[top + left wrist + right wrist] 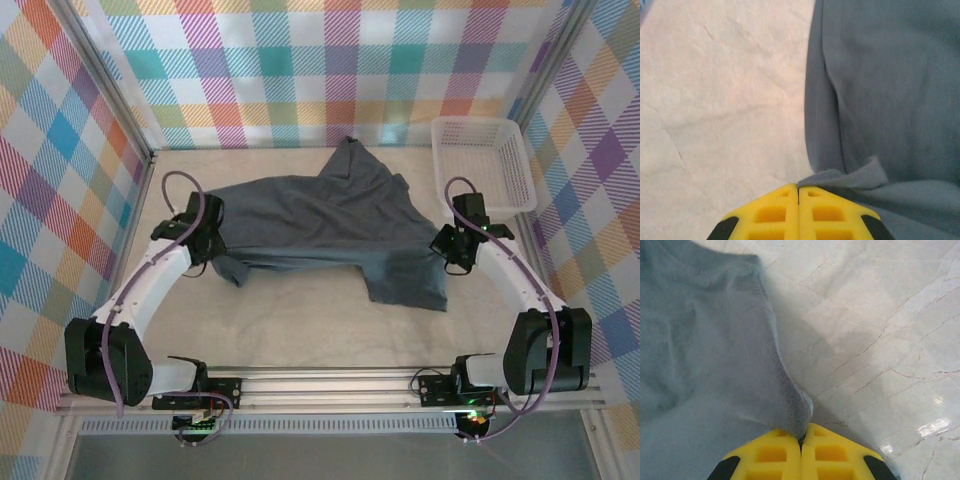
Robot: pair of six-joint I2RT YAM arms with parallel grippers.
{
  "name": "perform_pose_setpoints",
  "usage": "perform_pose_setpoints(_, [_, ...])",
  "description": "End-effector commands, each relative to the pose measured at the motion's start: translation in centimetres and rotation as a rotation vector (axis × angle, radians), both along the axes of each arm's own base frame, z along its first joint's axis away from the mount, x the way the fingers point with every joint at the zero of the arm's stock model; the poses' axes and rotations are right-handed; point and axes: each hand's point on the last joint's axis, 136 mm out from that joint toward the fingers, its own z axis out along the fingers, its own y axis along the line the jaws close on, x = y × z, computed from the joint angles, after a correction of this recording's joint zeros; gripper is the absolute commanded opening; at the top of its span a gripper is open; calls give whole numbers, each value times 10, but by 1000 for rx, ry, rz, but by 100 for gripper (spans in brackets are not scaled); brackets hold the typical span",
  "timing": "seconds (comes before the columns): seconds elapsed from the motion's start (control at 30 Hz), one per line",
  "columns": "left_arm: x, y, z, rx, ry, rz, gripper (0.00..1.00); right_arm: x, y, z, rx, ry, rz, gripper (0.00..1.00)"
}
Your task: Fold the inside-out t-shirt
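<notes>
**Ana:** Where is the t-shirt?

**Ben:** From the top, it lies spread out and rumpled in the middle of the tabletop, between the 2 arms. A white basket sits at the far right corner, near it.

**Ana:** Will it be hard to move?

**Ben:** I think not. It looks light, soft and floppy. It will sag and bunch up, so hold it by an edge or corner on each side and pull it flat.

**Ana:** What does the left wrist view show?

**Ben:** The left jaws are pressed tight together. A thick hem of the t-shirt is pinched at their tips. Bare tabletop lies to the left.

**Ana:** And the right wrist view?

**Ben:** The right jaws are clenched too. A fold of the t-shirt edge goes in between them. The tabletop here is pale with thin lines.

**Ana:** So what does each view add?

**Ben:** The top view gives the whole messy shape. The wrist views give each pinch, which is too small to tell from above.
</notes>
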Motion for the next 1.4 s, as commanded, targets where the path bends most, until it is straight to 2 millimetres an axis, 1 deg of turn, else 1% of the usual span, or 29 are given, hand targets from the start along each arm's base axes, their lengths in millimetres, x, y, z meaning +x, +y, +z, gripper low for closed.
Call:
perform_pose_setpoints(0.0, [31, -11, -14, 6, -6, -144, 0, -6, 14, -10, 70, 41, 36, 0])
perform_pose_setpoints(0.1, [54, -24, -31, -50, -33, -165, 0, -5, 28, -18, 150, 69, 47, 0])
perform_pose_setpoints(0.13, [58, -26, -35, -63, -35, -156, 4, -5, 30, -19, 165, 76, 50, 0])
perform_pose_setpoints(0.17, [60, -26, -39, -72, -30, -142, 12, -4, 34, -18, 181, 76, 60, 0])
perform_pose_setpoints(0.2, [60, -26, -42, -83, -19, -127, 21, -3, 37, -17, 196, 78, 75, 0])
perform_pose_setpoints(0.27, [56, -30, -41, -121, -9, -114, 33, -1, 41, -14, 208, 77, 94, 0])
perform_pose_setpoints(0.3, [50, -32, -39, -145, 2, -105, 36, 0, 41, -12, 206, 77, 98, 0])
perform_pose_setpoints(0.37, [35, -33, -35, -178, 26, -76, 40, 1, 41, -9, 205, 71, 106, 0])
perform_pose_setpoints(0.47, [5, -31, -40, -214, 90, -5, 40, 3, 43, -9, 215, 65, 111, 0])
perform_pose_setpoints(0.5, [-2, -31, -43, -225, 105, 9, 40, 4, 44, -10, 219, 66, 111, 0])
perform_pose_setpoints(0.57, [-8, -30, -47, -231, 115, 28, 40, 5, 46, -12, 226, 71, 114, 0])
perform_pose_setpoints(0.63, [-3, -34, -49, -256, 99, 19, 41, 5, 47, -14, 234, 77, 115, 0])
perform_pose_setpoints(0.7, [9, -46, -51, -306, 87, -22, 41, 6, 49, -14, 239, 82, 121, 0])
perform_pose_setpoints(0.73, [15, -48, -52, -308, 91, -23, 42, 5, 48, -15, 237, 86, 121, 0])
perform_pose_setpoints(0.8, [26, -44, -60, -270, 113, -18, 42, 5, 47, -14, 230, 83, 124, 0])
perform_pose_setpoints(0.87, [34, -40, -72, -230, 161, -22, 42, 4, 47, -13, 226, 80, 122, 0])
perform_pose_setpoints(0.93, [38, -40, -85, -205, 226, -38, 41, 4, 46, -11, 222, 77, 121, 0])
perform_pose_setpoints(1.03, [37, -41, -98, -189, 300, -62, 39, 1, 44, -11, 212, 79, 119, 0])
perform_pose_setpoints(1.13, [33, -36, -105, -150, 351, -85, 38, 0, 44, -10, 210, 75, 120, 0])
perform_pose_setpoints(1.17, [31, -33, -105, -131, 361, -85, 37, 0, 44, -10, 208, 77, 120, 0])
perform_pose_setpoints(1.23, [27, -24, -106, -80, 385, -74, 33, 2, 44, -9, 210, 73, 122, 0])
perform_pose_setpoints(1.37, [24, -18, -103, -43, 392, -74, 29, 4, 44, -7, 209, 69, 124, 0])
